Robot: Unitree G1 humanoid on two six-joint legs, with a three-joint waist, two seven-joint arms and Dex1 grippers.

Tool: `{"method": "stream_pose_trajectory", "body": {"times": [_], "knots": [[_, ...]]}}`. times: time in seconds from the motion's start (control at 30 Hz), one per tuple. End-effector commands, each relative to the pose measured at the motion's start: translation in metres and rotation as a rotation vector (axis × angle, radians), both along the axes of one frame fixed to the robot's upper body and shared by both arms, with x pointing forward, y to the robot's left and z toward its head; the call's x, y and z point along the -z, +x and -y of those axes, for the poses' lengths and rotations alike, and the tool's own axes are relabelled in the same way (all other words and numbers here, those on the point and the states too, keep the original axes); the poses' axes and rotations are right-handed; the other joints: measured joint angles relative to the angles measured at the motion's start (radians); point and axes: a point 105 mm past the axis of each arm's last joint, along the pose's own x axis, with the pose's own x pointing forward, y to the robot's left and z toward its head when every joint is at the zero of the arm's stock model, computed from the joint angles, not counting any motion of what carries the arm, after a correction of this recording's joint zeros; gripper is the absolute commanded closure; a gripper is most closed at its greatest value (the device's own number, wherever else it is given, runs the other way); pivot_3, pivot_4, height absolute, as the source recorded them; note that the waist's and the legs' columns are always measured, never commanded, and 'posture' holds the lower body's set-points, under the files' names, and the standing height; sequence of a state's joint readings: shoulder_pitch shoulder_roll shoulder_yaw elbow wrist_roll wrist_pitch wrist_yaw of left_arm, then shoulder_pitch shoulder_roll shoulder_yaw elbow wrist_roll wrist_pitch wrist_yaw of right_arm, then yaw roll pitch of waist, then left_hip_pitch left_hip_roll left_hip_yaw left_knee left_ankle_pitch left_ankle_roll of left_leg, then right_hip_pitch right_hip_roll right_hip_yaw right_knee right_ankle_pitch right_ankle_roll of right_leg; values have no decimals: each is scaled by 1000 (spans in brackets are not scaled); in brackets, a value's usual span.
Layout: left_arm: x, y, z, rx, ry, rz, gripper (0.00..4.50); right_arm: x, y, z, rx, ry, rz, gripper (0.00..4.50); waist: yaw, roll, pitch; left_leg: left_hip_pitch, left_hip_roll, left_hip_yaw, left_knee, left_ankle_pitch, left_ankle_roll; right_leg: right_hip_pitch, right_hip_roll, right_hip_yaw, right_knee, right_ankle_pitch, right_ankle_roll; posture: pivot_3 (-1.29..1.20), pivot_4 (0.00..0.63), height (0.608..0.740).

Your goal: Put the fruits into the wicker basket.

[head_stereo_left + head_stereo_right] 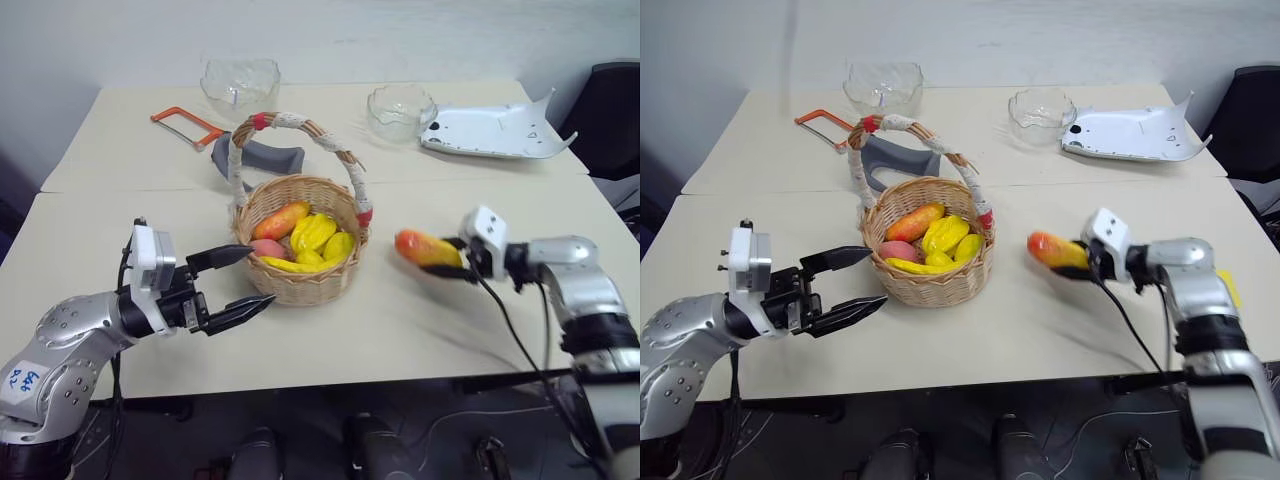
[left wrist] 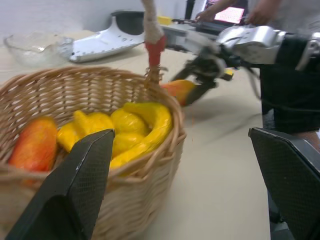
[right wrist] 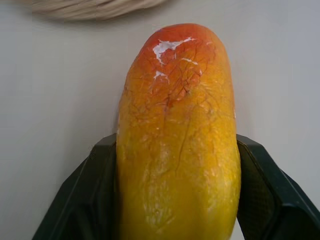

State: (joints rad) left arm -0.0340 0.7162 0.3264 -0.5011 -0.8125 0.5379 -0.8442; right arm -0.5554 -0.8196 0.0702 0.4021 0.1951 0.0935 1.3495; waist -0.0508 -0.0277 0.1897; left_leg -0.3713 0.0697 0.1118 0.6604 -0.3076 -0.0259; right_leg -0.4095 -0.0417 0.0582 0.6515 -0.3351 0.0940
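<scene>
We see the wicker basket (image 1: 300,262) standing near the middle of the table (image 1: 420,330), already carrying several fruits: a red-orange mango (image 1: 281,220) against the far left wall, a pinkish piece (image 1: 267,248) beside it, yellow pieces (image 1: 315,232) in the middle, and a curved yellow banana (image 1: 290,265) along the near wall; so most of the job looks done. What is left, as far as we can see, is one fruit: a second mango (image 1: 425,248), red at its tip and yellow-orange toward the back, grasped by the right end effector (image 1: 448,262) and held above the table to the right of the basket, apart from its rim; in the right wrist view both black fingers (image 3: 90,200) press against the sides of that mango (image 3: 177,140), so we read the grip as firm. The left end effector (image 1: 245,278) hangs released just left of the basket, fingers spread and holding nothing, pointing toward the basket wall. We see no other loose fruit on the table; two clear glass bowls (image 1: 240,85), an orange-framed hacksaw (image 1: 185,125) and a white plastic shell (image 1: 495,132) lie at the far side, well apart from the work. We judge the task nearly finished: this mango must be carried over the rim, clear of the arched handle (image 1: 300,130), and let go inside.
</scene>
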Motion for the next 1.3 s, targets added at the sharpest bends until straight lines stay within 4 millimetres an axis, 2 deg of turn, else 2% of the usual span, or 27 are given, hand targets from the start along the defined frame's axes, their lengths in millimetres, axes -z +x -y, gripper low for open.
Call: {"method": "stream_pose_trajectory", "body": {"times": [0.03,0.13,0.23,0.27,0.37,0.43,0.5,0.6,0.67,0.73,0.8,0.9,1.0,1.03,1.1,1.17,1.23,1.3], "knots": [[-8,-11,-8,-3,15,80,0,-37,-47,-27,-276,51,-31,2020,-4,0,0,-1,2,2,0,0,0,0,-1,0,-2,0,0,0,150,740],[-11,-15,-18,-57,1,113,0,-55,-87,-69,-443,129,-137,2020,-24,2,1,3,5,6,1,-1,0,0,1,1,0,1,1,0,150,740],[-5,-18,-26,-99,30,105,0,-77,-94,-124,-474,314,-88,2020,-37,-1,0,4,9,2,1,-4,1,1,3,1,1,0,-1,0,150,740],[-3,-20,-28,-111,31,96,0,-84,-91,-142,-444,364,-85,2020,-37,-1,0,4,11,2,1,-5,-1,1,5,2,1,1,-3,0,150,740],[0,-21,-38,-165,-9,76,0,-98,-53,-182,-201,445,-11,2020,-36,-1,0,1,13,1,2,-4,-6,-2,7,3,2,0,-6,0,150,740],[0,-20,-43,-193,-34,73,0,-105,-34,-191,-81,465,38,2020,-30,-1,-1,-1,12,1,2,-2,-9,-5,6,3,4,-1,-7,0,150,740],[3,-19,-48,-207,-35,60,0,-101,-15,-201,36,395,127,2020,-24,-2,-1,-3,12,-2,2,-2,-8,-6,5,0,3,-1,-8,0,150,740],[6,-19,-50,-208,-30,51,0,-103,-17,-219,41,457,108,2020,-27,-3,-2,-4,10,1,2,-4,-6,-7,3,-2,2,-1,-8,0,150,740],[6,-18,-49,-207,-33,50,0,-105,-23,-224,10,479,93,1302,-31,-3,-2,-5,10,6,2,-5,-4,-8,1,-3,2,-1,-7,0,150,740],[6,-18,-48,-203,-40,44,0,-116,-38,-224,-82,538,121,674,-32,-3,-2,-5,10,7,2,-5,-4,-9,1,-3,2,0,-7,0,150,740],[9,-19,-45,-191,-31,34,0,-128,-54,-211,-183,619,112,44,-31,-3,-2,-5,11,7,2,-6,-3,-9,1,-4,2,0,-6,0,150,740],[10,-19,-44,-185,-28,32,0,-127,-75,-194,-326,612,85,44,-28,-3,-2,-5,11,6,2,-7,-3,-9,1,-5,1,0,-6,0,150,740],[8,-18,-42,-182,-28,46,0,-99,-83,-144,-311,491,-42,44,-21,-3,-2,-3,11,6,2,-9,2,-5,1,-6,-3,0,-6,0,150,740],[7,-18,-42,-182,-29,49,0,-94,-85,-133,-304,466,-65,44,-17,-4,-2,-3,11,5,2,-10,3,-3,1,-7,-6,0,-6,0,150,740],[4,-16,-40,-173,-38,53,0,-88,-68,-103,-193,403,-38,44,-18,-3,-2,-1,10,7,2,-11,5,-1,0,-6,-8,1,-5,0,150,740],[0,-15,-36,-159,-61,50,0,-88,-41,-76,-83,315,67,44,-29,-3,-2,1,10,11,2,-11,6,-1,1,-3,-7,2,-3,0,150,740],[-3,-12,-32,-153,-73,50,0,-98,-23,-69,-47,310,134,44,-36,-3,-2,3,7,11,2,-11,6,0,1,-3,-7,3,-3,0,150,740],[-6,-8,-29,-142,-75,54,0,-108,-9,-77,-53,357,177,44,-39,-3,-2,3,6,12,2,-11,6,-1,3,-1,-6,4,-3,0,150,740]]}}
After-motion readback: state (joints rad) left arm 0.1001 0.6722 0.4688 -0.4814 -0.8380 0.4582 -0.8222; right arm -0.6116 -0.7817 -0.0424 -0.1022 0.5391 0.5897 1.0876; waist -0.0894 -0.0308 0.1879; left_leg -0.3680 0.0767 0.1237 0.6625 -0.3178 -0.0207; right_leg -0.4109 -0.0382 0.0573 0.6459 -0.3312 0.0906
